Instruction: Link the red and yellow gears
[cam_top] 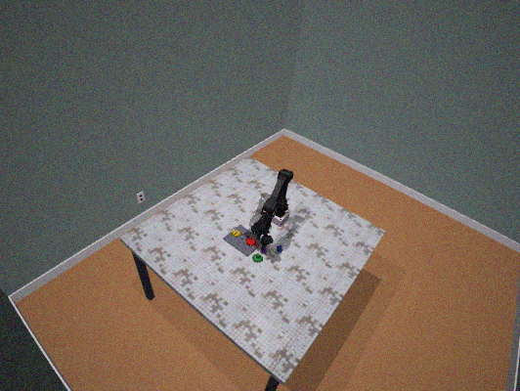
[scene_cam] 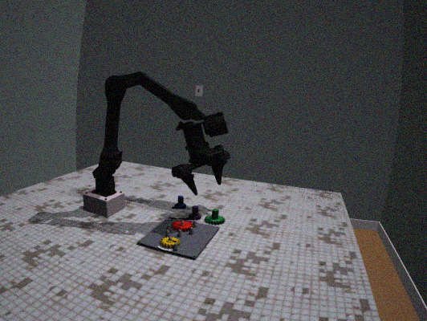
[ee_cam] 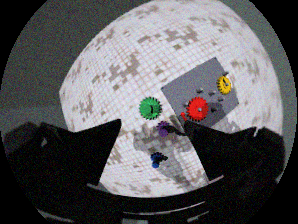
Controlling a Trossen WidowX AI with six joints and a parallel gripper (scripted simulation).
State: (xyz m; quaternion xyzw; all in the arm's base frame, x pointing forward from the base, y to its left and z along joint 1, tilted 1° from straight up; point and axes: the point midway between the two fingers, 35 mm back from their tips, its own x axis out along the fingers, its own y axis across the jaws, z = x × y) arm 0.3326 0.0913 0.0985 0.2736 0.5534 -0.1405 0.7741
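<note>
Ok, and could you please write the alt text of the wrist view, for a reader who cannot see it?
The open black pincer holds nothing above a white-and-brown patterned table. Beyond its fingers, a toothed green gear, a small purple gear and a small blue gear stand loose beside a flat grey board carrying a red gear and a yellow gear.

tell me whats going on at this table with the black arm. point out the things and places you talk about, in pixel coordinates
Nothing is being held right now: the black robot arm's open tool (scene_cam: 208,189) (ee_cam: 152,122) hangs above the table. Below stand three loose gears: a green toothed one (cam_top: 257,258) (scene_cam: 214,219) (ee_cam: 150,108), a purple one (scene_cam: 195,213) (ee_cam: 163,129) and a blue one (cam_top: 280,248) (scene_cam: 180,202) (ee_cam: 156,159). On the flat grey board (cam_top: 247,250) (scene_cam: 201,246) (ee_cam: 180,92), a round red gear (cam_top: 250,241) (scene_cam: 182,226) (ee_cam: 197,109) and a black-striped yellow gear (cam_top: 236,234) (scene_cam: 170,241) (ee_cam: 224,85) sit on pegs, with no gears linking them yet.
</note>
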